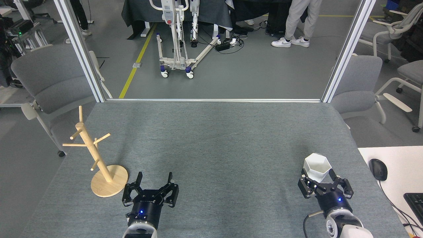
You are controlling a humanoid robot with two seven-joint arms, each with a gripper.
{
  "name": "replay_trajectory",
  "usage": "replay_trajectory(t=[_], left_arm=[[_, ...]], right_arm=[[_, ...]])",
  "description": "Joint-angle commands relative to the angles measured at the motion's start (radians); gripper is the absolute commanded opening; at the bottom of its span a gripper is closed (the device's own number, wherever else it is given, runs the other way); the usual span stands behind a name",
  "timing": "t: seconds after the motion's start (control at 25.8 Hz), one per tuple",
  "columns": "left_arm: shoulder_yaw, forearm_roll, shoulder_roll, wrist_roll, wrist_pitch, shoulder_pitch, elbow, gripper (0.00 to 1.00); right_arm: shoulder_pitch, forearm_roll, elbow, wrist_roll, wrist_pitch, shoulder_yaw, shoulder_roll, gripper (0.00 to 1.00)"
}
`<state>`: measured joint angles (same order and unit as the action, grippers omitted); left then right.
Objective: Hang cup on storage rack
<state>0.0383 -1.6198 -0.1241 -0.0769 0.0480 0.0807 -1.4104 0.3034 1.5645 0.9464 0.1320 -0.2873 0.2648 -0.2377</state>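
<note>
Where right pincer (319,176) gapes, cup (317,167) between.

I see a plain white cup (317,167) and a storage rack (96,155) of light, pale wood. The desk (211,142) has a grey speckled cover. Both my left end effector (154,178) and right end effector (320,175) are black, each with a small blue light.

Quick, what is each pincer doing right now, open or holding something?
Left pincer: open, empty, beside the storage rack.
Right pincer: fingers on either side of the cup; whether they grip it cannot be told.
</note>
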Motion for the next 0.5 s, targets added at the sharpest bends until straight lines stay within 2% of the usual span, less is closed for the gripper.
replay_trajectory(t=[0.0, 0.46], left_arm=[[0.000, 0.000, 0.000, 0.000, 0.000, 0.007, 0.011, 1.00], [0.000, 0.000, -0.002, 0.000, 0.000, 0.022, 0.033, 1.00]], right_arm=[[0.000, 0.015, -0.002, 0.000, 0.000, 0.004, -0.002, 1.00], [0.025, 0.015, -0.037, 0.000, 0.000, 0.005, -0.029, 1.00]])
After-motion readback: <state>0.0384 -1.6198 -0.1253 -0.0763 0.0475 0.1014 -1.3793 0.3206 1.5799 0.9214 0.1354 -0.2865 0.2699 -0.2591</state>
